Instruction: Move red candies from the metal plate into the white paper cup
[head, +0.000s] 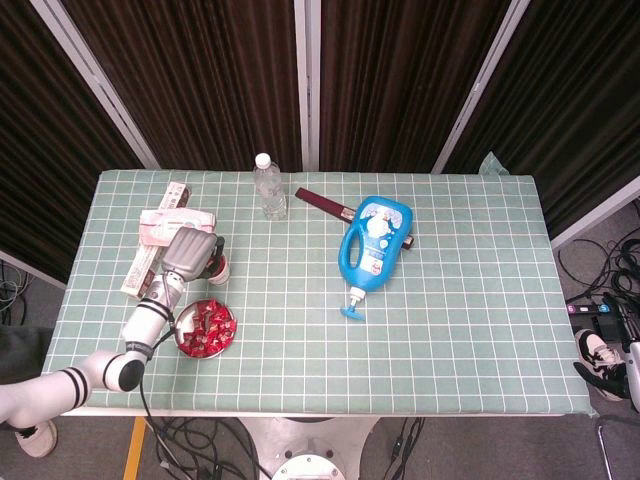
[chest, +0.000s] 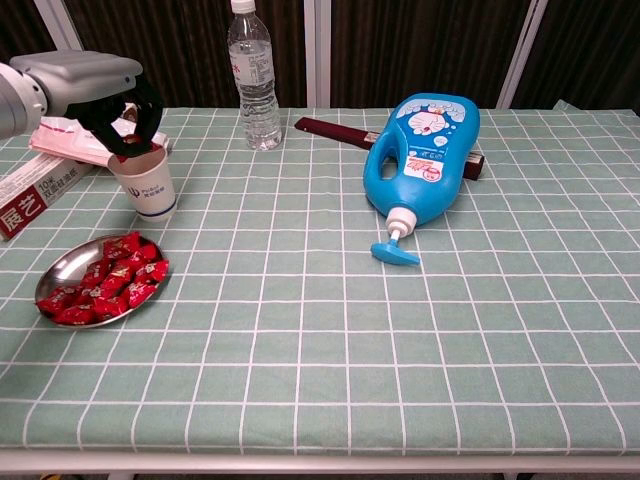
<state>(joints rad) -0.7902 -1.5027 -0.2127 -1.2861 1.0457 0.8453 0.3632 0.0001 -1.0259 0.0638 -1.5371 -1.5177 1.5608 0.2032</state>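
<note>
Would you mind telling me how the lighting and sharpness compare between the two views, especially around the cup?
Head view: even overhead light, soft shadows, dark curtains; the left hand hides most of the small white paper cup. Chest view: sharper, closer; mild highlights on the blue bottle and the metal plate; the hand's fingers shade the cup's mouth.
</note>
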